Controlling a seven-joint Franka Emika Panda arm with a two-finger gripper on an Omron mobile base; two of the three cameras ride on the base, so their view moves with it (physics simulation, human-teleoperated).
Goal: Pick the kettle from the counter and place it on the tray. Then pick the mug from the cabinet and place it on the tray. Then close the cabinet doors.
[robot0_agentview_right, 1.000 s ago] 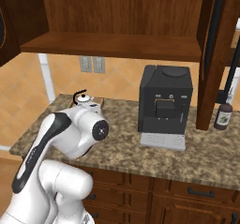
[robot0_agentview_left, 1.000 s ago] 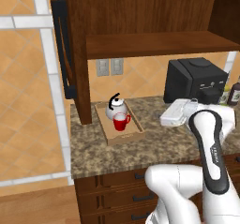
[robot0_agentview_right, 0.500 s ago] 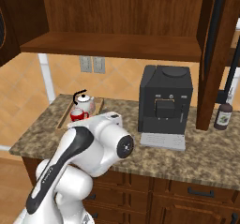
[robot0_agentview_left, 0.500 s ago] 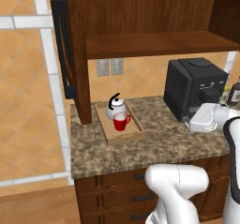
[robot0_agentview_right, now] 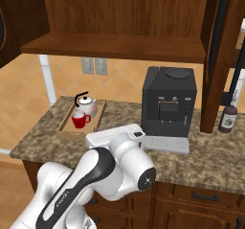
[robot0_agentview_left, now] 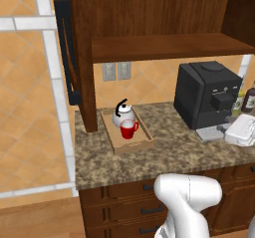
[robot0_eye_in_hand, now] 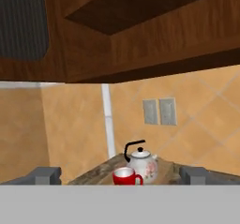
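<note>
The silvery-white kettle (robot0_agentview_left: 122,115) (robot0_agentview_right: 87,104) (robot0_eye_in_hand: 143,165) and the red mug (robot0_agentview_left: 128,129) (robot0_agentview_right: 79,120) (robot0_eye_in_hand: 125,176) both stand in the light-wood tray (robot0_agentview_left: 130,146) (robot0_agentview_right: 66,123) at the left end of the counter (robot0_agentview_left: 174,152). My gripper (robot0_eye_in_hand: 119,177) is open and holds nothing. It looks level along the counter at the tray from well off to the right. Its white hand (robot0_agentview_left: 242,131) (robot0_agentview_right: 115,136) hovers before the coffee machine. The cabinet (robot0_agentview_left: 164,13) stands open, with its left door (robot0_agentview_left: 64,43) and right door (robot0_agentview_right: 217,55) swung out.
A black coffee machine (robot0_agentview_left: 209,100) (robot0_agentview_right: 168,106) stands on the counter right of the tray. A dark bottle (robot0_agentview_left: 249,97) (robot0_agentview_right: 228,118) stands further right, by the open right door. Wall outlets (robot0_agentview_left: 116,71) sit behind the tray. Dark drawers (robot0_agentview_left: 124,209) lie below.
The arm has swung to the right along the counter, carrying the hand from beside the tray to in front of the coffee machine. Kettle, mug and tray have stayed put.
</note>
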